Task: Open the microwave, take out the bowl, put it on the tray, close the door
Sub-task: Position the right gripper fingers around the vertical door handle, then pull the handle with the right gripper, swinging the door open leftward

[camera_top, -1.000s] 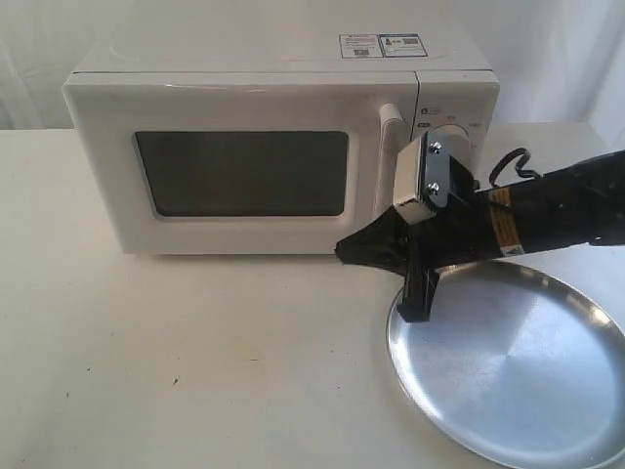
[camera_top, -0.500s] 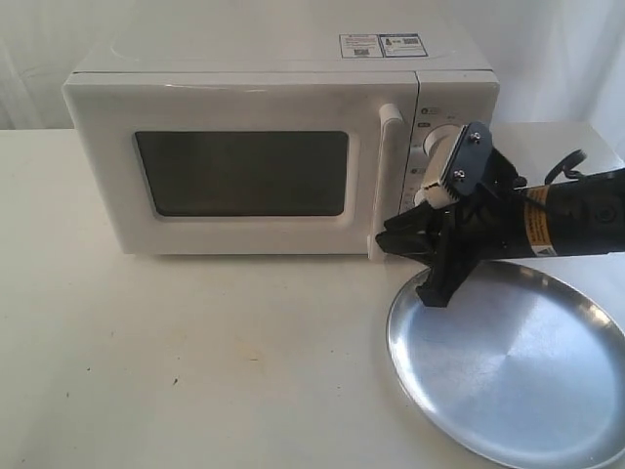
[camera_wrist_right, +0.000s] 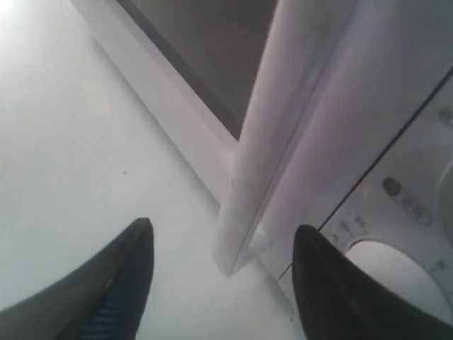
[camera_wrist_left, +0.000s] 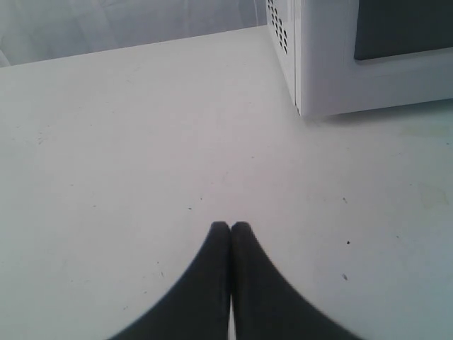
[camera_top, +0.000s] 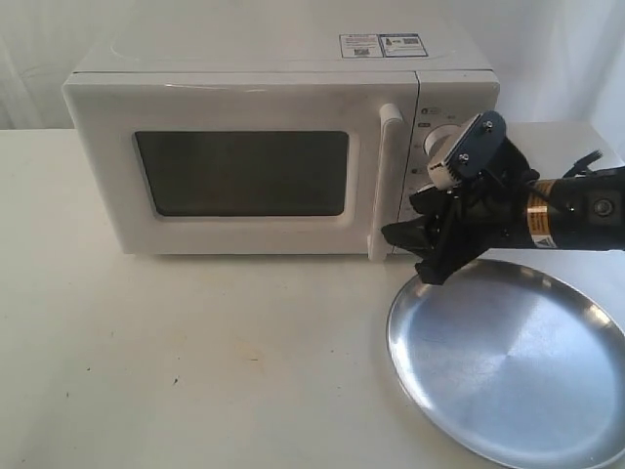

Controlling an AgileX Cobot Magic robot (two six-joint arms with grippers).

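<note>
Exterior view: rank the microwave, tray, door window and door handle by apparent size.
1. microwave
2. tray, though it lies nearer the camera, which flatters it
3. door window
4. door handle, clearly smallest

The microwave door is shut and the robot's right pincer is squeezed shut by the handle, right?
Not quite. The right pincer is open, not squeezed shut. The right wrist view shows its two fingers spread apart, with the bottom end of the handle seen between them. The microwave door is shut, as you said.
</note>
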